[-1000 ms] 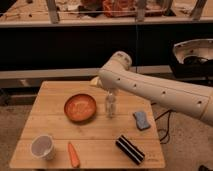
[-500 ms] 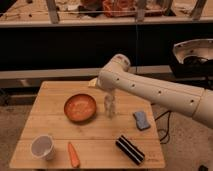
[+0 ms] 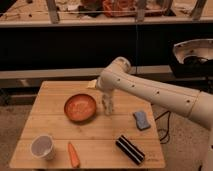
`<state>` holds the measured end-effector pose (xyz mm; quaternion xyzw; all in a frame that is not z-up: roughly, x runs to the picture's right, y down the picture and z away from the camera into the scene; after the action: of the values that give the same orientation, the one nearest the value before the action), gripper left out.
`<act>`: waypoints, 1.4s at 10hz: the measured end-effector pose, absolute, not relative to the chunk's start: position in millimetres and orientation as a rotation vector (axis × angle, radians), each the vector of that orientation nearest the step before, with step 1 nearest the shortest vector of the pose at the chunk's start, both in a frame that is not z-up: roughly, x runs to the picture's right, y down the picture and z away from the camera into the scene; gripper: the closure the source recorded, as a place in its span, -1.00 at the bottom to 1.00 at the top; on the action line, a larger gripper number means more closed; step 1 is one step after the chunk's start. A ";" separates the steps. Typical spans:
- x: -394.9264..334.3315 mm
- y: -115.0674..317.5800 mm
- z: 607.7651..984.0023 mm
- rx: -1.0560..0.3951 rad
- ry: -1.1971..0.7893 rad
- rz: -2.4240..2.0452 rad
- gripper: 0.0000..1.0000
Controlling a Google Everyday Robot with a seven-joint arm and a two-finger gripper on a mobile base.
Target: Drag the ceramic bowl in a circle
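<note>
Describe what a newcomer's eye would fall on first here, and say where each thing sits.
The big white arm reaches in from the right, its gripper well above the wooden table just right of the orange-red ceramic bowl. Near the front left edge sit a white cup and a carrot.

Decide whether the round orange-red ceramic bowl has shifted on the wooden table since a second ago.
No. The orange-red ceramic bowl keeps its place relative to the small white cup; the robot's hand hangs beside it, toward the blue sponge.
</note>
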<state>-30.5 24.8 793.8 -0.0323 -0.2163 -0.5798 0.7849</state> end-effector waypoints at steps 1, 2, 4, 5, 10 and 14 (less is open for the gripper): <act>-35.3 28.8 803.0 -0.061 -0.484 -1.265 -0.60; -39.0 32.0 810.7 -0.055 -0.499 -1.276 -0.60; -38.6 32.4 817.7 -0.048 -0.516 -1.284 -0.60; -40.0 34.2 820.0 -0.047 -0.526 -1.285 -0.60; -50.1 50.5 844.3 -0.024 -0.586 -1.298 -0.60; -48.1 53.7 840.4 -0.036 -0.590 -1.302 -0.60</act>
<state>-48.1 53.7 840.4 -0.0166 -0.2705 -0.5971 0.7551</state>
